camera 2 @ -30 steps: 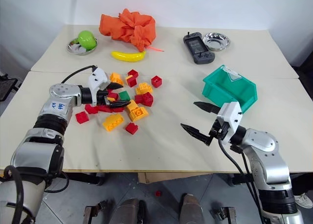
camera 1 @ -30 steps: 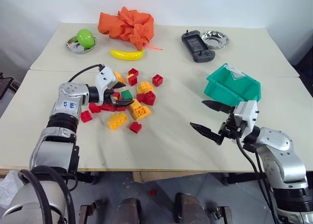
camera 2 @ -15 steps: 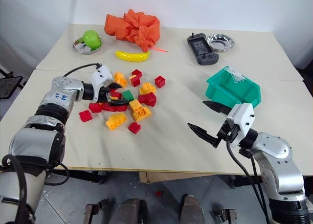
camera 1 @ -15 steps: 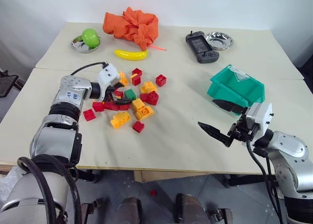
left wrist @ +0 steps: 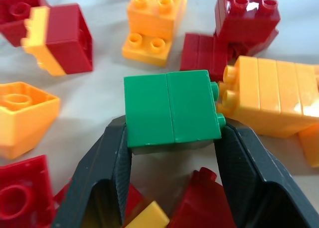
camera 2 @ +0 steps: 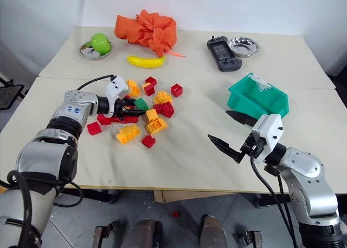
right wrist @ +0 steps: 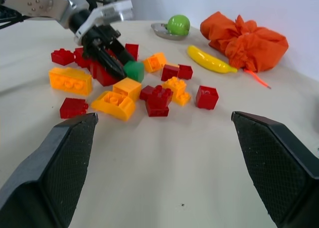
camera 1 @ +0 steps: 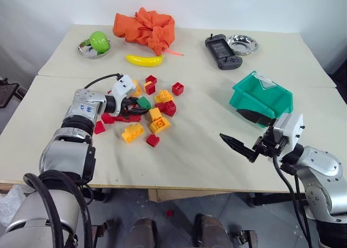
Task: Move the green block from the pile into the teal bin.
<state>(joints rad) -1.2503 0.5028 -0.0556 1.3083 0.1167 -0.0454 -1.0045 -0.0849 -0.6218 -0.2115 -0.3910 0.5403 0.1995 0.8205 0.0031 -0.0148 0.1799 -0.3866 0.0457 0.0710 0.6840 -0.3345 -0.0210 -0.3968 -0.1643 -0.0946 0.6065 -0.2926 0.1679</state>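
The green block (left wrist: 172,108) lies in the pile (camera 1: 154,115) of red, orange and yellow bricks at the table's left middle. My left gripper (camera 1: 140,104) reaches into the pile from the left and is shut on the green block, one black finger (left wrist: 107,168) pressed on each side. The block looks tipped on the table, studs sideways. The teal bin (camera 1: 276,102) stands to the right, with its cut-away front facing me. My right gripper (camera 1: 229,123) hovers open just in front of the bin, nothing between its fingers.
At the back of the table lie an orange cloth (camera 1: 145,28), a yellow banana (camera 1: 142,59), a light green ball (camera 1: 98,40) in a steel bowl, a dark game controller (camera 1: 221,50) and a second steel bowl (camera 1: 241,44). Bare tabletop separates pile and bin.
My left gripper's fingers have closed in from wide open onto the green block, which now sits tilted. The right arm has stayed put. The camera view shifted slightly.
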